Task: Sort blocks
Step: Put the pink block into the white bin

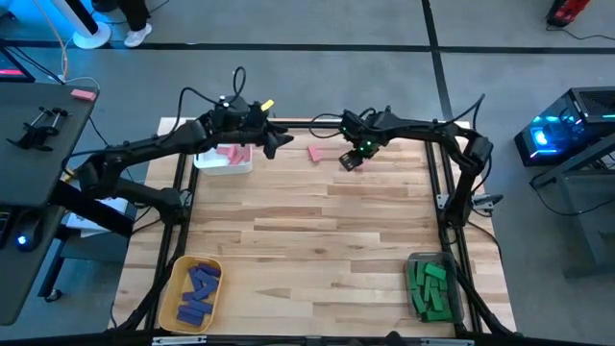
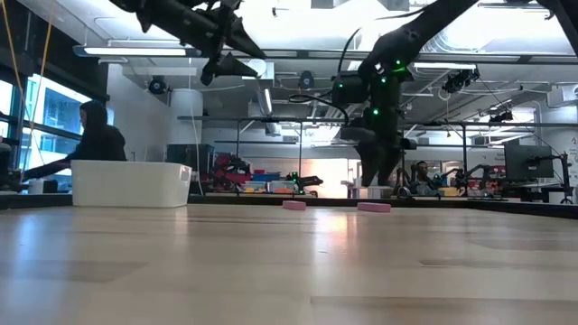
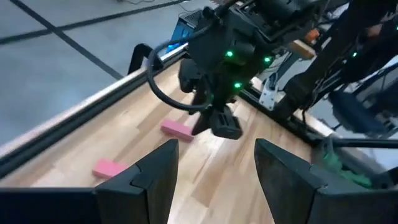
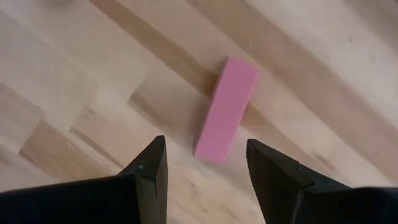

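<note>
Pink block [image 4: 225, 109] flat on table [image 1: 317, 231], upper centre | right hand [image 4: 205, 165] open, hovering above it | left hand [image 3: 216, 165] open, empty, upper left

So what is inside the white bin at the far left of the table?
The white bin holds pink blocks, seen from above. The left gripper hangs beside it, and the arm covers part of the bin, so the count is unclear.
</note>
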`<control>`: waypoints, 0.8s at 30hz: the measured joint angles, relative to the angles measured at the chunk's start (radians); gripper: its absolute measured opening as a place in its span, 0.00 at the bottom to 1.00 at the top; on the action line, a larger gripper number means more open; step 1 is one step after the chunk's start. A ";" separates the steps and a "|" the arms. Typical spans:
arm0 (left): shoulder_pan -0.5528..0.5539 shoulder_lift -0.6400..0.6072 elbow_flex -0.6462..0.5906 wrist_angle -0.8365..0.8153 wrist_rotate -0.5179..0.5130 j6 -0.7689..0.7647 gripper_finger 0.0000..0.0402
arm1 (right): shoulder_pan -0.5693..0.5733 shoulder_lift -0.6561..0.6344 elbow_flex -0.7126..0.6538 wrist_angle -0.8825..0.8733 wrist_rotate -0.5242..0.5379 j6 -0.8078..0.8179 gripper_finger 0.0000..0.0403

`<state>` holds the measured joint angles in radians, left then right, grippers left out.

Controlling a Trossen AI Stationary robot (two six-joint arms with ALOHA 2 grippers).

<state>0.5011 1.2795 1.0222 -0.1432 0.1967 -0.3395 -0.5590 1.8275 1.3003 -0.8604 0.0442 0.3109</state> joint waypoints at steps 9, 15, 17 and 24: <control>0.000 0.009 0.000 0.137 -0.002 -0.050 0.49 | -0.061 0.003 -0.036 0.113 -0.076 0.031 0.38; 0.010 0.009 0.000 0.211 -0.004 -0.026 0.49 | -0.100 0.003 -0.104 0.143 -0.126 0.102 0.38; 0.010 0.009 0.000 0.216 -0.003 0.000 0.49 | -0.101 0.003 -0.118 0.169 -0.126 0.110 0.38; 0.010 0.009 0.000 0.215 -0.002 0.073 0.49 | -0.060 0.018 -0.144 0.248 -0.073 0.183 0.38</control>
<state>0.5114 1.2884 1.0222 0.0722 0.1944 -0.2666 -0.6186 1.8458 1.1561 -0.6121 -0.0293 0.4943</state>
